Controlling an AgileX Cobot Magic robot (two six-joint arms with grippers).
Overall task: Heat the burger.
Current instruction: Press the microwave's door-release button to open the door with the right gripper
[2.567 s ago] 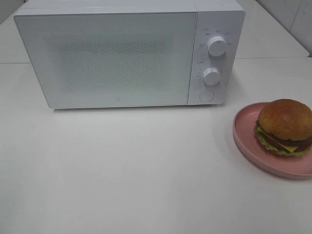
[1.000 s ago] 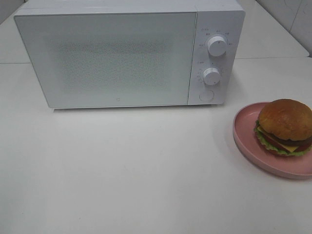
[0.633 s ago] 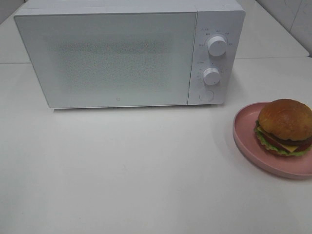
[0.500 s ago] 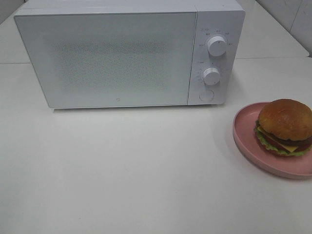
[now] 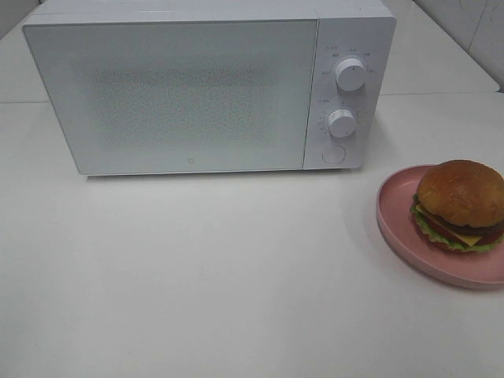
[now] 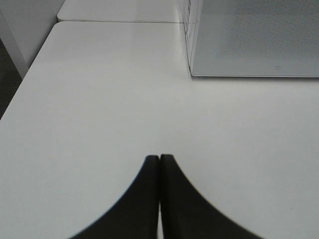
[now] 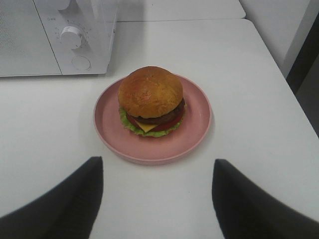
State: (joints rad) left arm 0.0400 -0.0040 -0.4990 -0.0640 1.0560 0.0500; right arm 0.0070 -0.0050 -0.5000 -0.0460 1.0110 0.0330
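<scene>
The burger (image 5: 461, 203) with a glossy brown bun, lettuce, cheese and tomato sits on a pink plate (image 5: 398, 224) at the right of the table; it also shows in the right wrist view (image 7: 151, 99) on that plate (image 7: 194, 132). The white microwave (image 5: 189, 90) stands at the back with its door shut. My right gripper (image 7: 157, 167) is open and empty, a short way in front of the plate. My left gripper (image 6: 159, 159) is shut and empty over bare table, left of the microwave's front corner (image 6: 192, 64). Neither gripper shows in the exterior view.
The microwave has two white knobs (image 5: 350, 73) (image 5: 342, 123) and a round button (image 5: 334, 154) on its right panel. The table's left edge (image 6: 22, 84) and right edge (image 7: 291, 94) are near.
</scene>
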